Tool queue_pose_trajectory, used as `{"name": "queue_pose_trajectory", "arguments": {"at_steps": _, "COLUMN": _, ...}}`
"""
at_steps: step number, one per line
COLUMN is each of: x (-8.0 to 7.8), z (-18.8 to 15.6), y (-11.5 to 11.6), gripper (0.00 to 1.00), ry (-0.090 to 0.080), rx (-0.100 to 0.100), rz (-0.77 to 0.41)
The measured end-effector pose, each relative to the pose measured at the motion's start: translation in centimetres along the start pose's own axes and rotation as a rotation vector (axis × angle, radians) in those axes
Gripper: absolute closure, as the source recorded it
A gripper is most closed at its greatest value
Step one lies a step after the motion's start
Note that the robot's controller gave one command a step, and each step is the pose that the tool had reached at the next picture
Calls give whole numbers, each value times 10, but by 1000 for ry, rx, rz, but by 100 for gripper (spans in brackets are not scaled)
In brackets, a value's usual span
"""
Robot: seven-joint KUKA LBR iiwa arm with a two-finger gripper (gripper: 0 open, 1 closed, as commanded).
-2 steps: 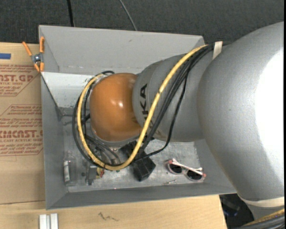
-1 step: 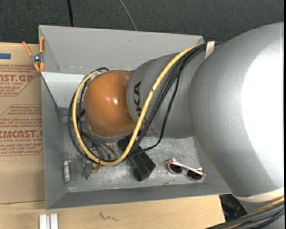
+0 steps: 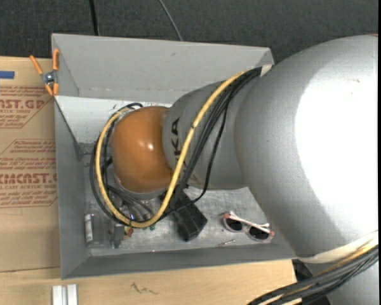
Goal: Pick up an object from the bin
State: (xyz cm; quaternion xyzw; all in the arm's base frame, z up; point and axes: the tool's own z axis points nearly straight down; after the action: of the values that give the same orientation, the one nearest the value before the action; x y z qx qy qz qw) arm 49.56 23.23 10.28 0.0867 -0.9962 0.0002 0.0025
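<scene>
My gripper (image 3: 116,231) reaches down into the bin's front left corner, mostly hidden beneath the arm's orange dome and its loops of cable. A small grey, silvery thing (image 3: 89,227) stands right beside it against the left wall. To its right a black blocky thing (image 3: 189,222) lies on the bin floor, touching the cables. Farther right, near the front wall, lies a pair of white-and-pinkish-framed sunglasses with dark lenses (image 3: 248,227).
The big silver arm comes in from the right and covers the bin's middle and right side. Its orange dome and yellow and black cables hang over the left half. Grey floor shows along the front wall between the black thing and the sunglasses.
</scene>
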Motion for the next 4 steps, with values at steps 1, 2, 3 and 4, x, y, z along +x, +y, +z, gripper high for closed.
{"name": "queue_pose_trajectory", "arguments": {"at_steps": 1, "x": 1, "z": -37, "y": -2, "gripper": 100, "ry": -4, "rx": -1, "rz": 34}}
{"name": "queue_pose_trajectory", "arguments": {"at_steps": 2, "x": -15, "z": -69, "y": -6, "gripper": 100, "ry": -6, "rx": -1, "rz": 46}}
{"name": "queue_pose_trajectory", "arguments": {"at_steps": 3, "x": 1, "z": -70, "y": -10, "gripper": 100, "ry": -6, "rx": -1, "rz": 51}}
{"name": "queue_pose_trajectory", "arguments": {"at_steps": 4, "x": -32, "z": -74, "y": 5, "gripper": 100, "ry": -7, "rx": -2, "rz": 54}}
